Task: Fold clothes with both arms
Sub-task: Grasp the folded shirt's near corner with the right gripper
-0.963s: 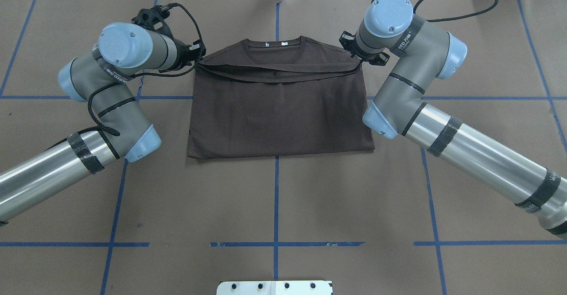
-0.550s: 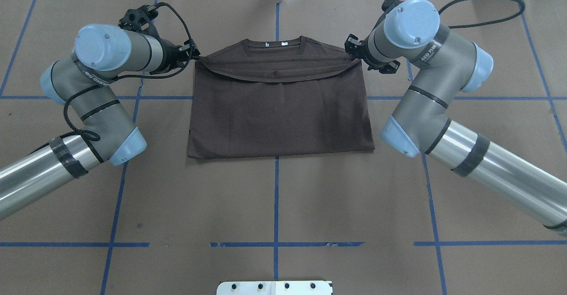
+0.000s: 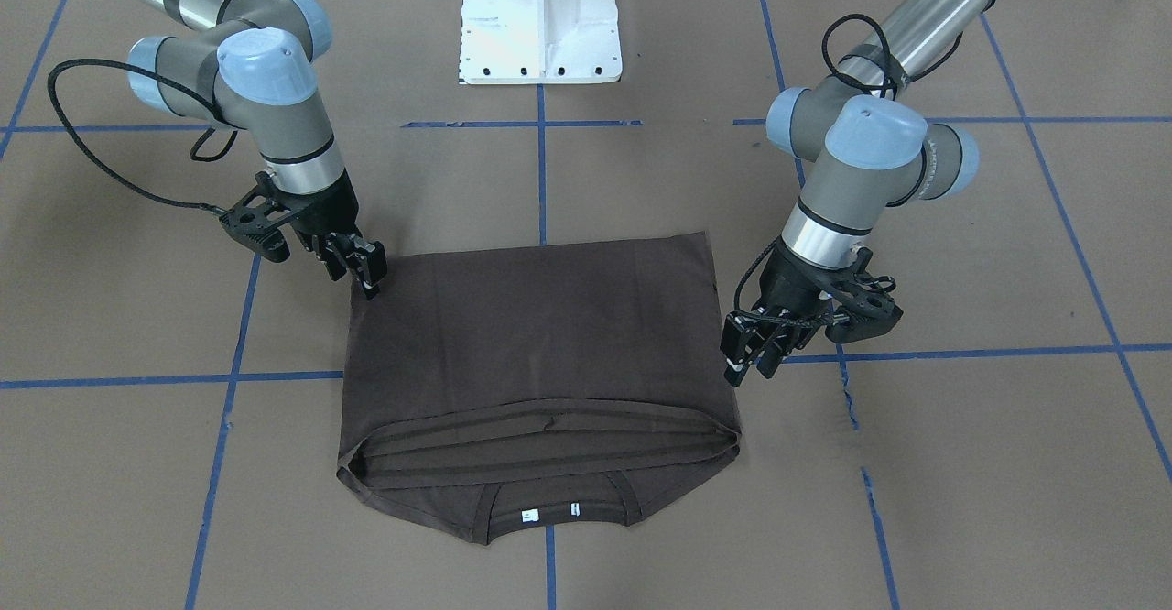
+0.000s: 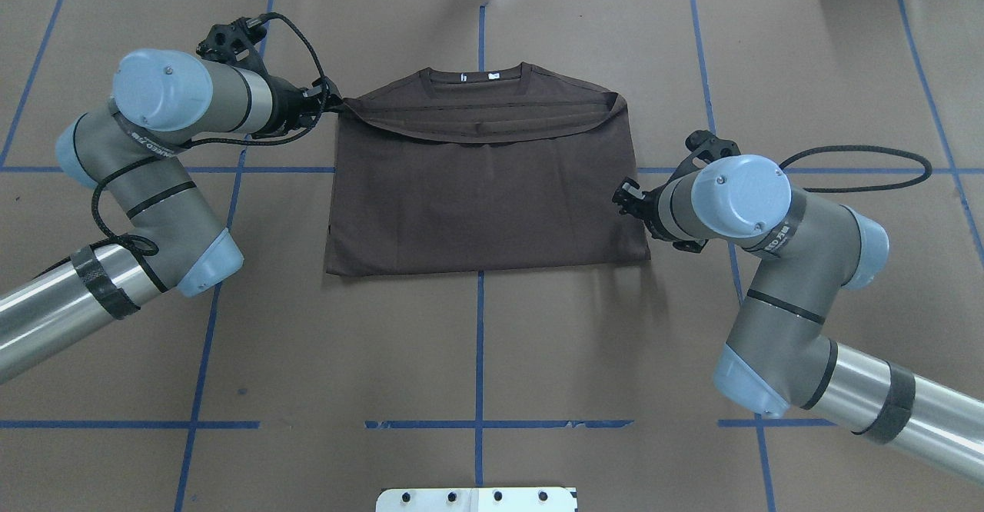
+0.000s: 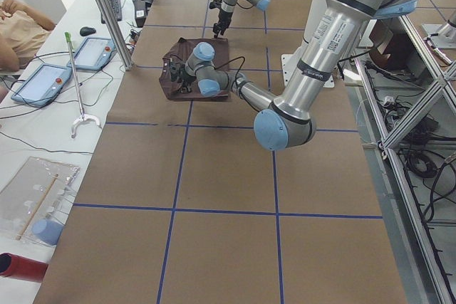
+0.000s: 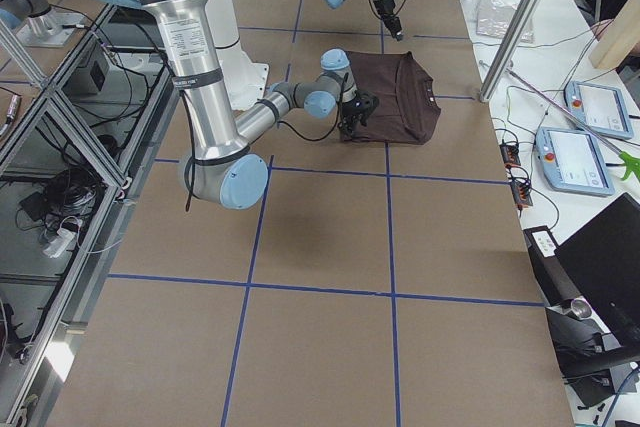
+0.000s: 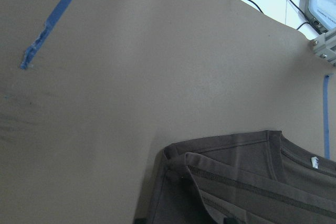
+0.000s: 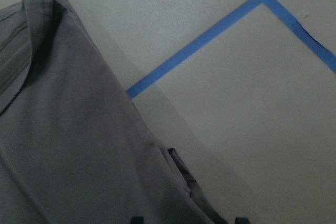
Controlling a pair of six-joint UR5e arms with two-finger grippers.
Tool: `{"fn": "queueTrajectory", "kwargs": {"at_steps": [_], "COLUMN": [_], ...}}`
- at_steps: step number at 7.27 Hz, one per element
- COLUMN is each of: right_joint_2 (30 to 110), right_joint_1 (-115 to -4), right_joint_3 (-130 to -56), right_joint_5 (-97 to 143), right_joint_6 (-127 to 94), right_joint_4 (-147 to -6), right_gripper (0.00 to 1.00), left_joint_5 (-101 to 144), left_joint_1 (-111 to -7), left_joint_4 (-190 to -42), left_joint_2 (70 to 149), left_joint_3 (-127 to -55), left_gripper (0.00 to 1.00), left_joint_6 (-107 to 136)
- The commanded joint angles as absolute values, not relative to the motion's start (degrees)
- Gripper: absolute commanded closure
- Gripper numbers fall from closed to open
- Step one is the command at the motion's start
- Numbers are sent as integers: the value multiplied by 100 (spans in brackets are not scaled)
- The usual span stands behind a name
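Let go of the folded-over hem (image 4: 461,131) on the right: pinched at the far right corner of the T-shirt (image 4: 484,204) 1.0 s ago, already let go 0.6 s ago, now lying flat there on its own. Pulled the right gripper (image 4: 621,194) back toward the near side, now just beside the shirt's right edge, at its near end, jaws apart. Swung the right arm (image 4: 776,266) nearer along with it. The hem lies about where it was 1.0 s ago. Eased the left gripper (image 4: 328,101) slightly left, off the hem's left corner, jaws parted in the left wrist view and that corner lying flat.
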State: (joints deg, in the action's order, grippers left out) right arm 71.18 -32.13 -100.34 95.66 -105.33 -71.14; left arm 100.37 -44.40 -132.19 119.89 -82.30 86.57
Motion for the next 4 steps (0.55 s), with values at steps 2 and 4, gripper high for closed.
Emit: {"fn": "queueTrajectory", "kwargs": {"at_steps": [2, 4], "right_joint_2": [7269, 7260], "right_joint_1": [-3050, -2988], "right_joint_3": [-10055, -10037], "right_joint_5": [9492, 9475], "right_joint_6": [-10679, -10679], "right_joint_4": [-7110, -7110], "right_gripper": [35, 40], "left_joint_5": [10028, 10028], "left_joint_1": [-4447, -4465], "left_joint_4": [-13201, -13201], "left_joint_2": [11979, 11979], "left_joint_3": [-8314, -8402], "left_gripper": [42, 42], "left_joint_6": [8657, 8657]}}
